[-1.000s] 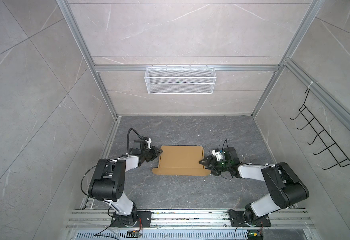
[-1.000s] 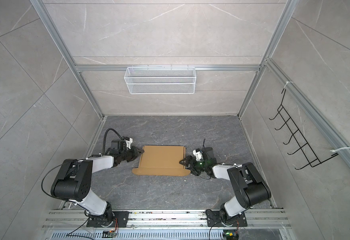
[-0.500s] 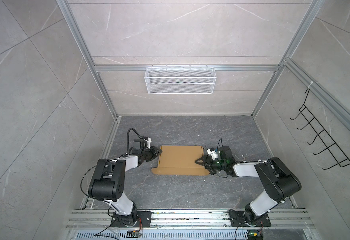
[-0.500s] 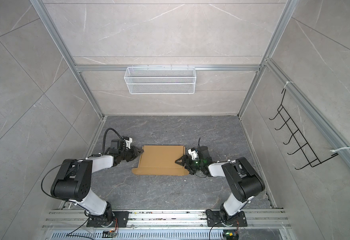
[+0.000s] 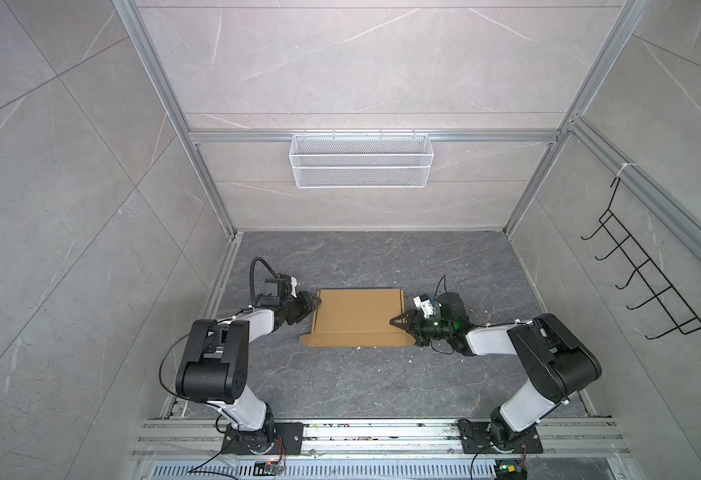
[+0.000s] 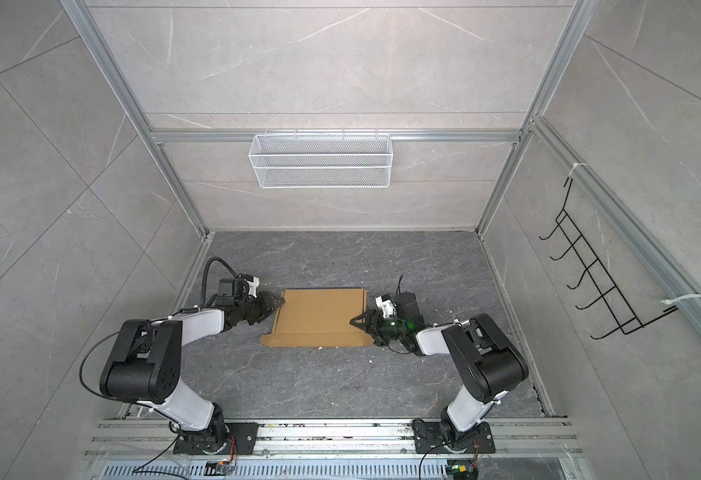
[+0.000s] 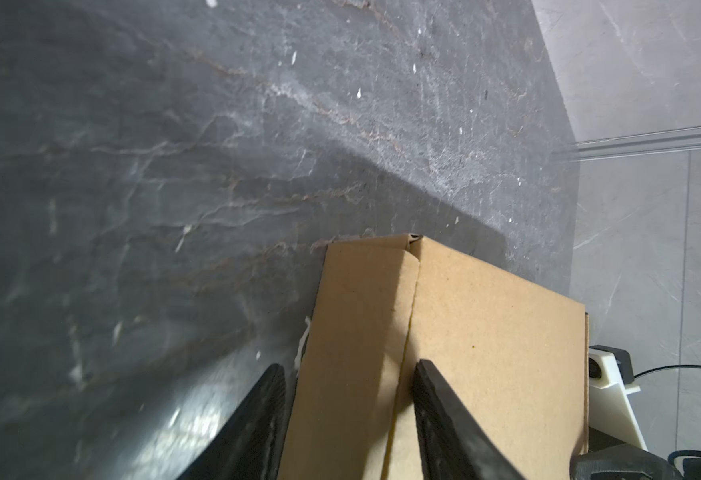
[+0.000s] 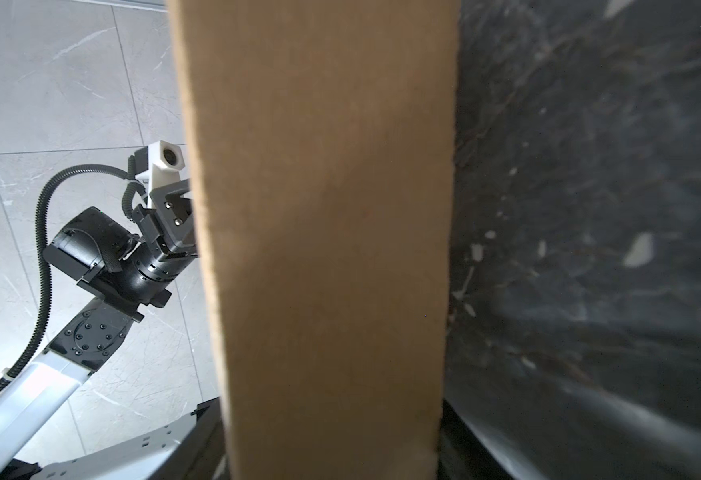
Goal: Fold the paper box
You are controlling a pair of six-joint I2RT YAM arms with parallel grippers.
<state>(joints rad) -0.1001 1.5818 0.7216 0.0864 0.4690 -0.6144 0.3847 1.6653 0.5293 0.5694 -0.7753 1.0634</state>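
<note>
left gripper [image 5: 316,306]: arm low, stretched flat; jaws apart, astride paper box [image 5: 357,316] left edge.
right gripper [image 5: 398,326]: arm low; jaws apart at box's right edge.

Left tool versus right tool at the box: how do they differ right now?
The left tool sits toward the far end of the paper box's left side; the right tool sits nearer the front of its right side. The left tool's fingers straddle the side wall, apart; the right tool's grip is hidden behind cardboard. Both lie low, pointing inward.

2 arms [image 5: 253,328] [image 5: 490,343] low, inward; left fingers [image 7: 440,415] seemingly parted.
</note>
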